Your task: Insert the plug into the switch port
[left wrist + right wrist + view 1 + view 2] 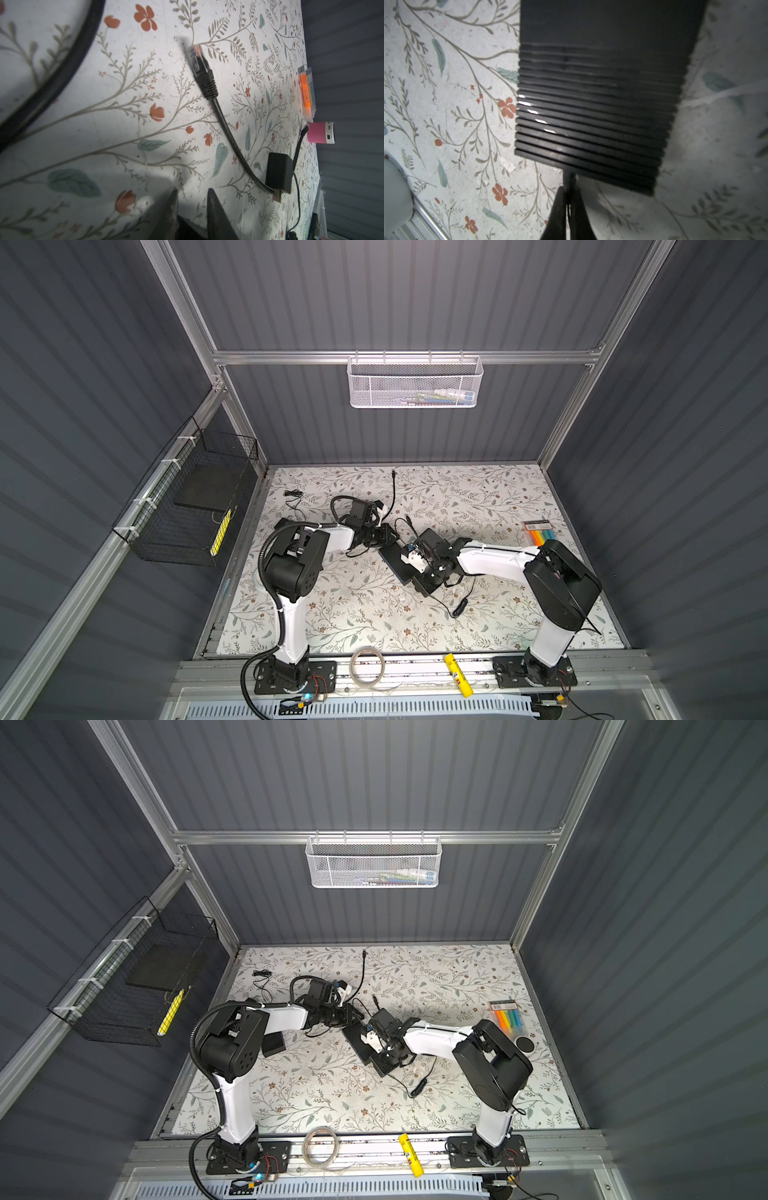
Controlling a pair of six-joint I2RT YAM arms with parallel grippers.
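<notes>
Here, the plug (pixel 198 62) — a clear-tipped network connector with a black boot — lies loose and flat on the floral table (pixel 104 116), its black cable (pixel 230 135) curving away past a small black block (pixel 277 172). The left gripper (pixel 192 193) hangs low near it, its fingers (pixel 214 205) standing apart with bare tabletop between them and nothing held. The switch (pixel 602 99), a black ribbed box, lies flat near the table's middle. The right gripper (pixel 568 196) sits at the switch's near edge with its fingers pressed together — a thin dark stub shows at their tips, but I cannot tell what it is.
</notes>
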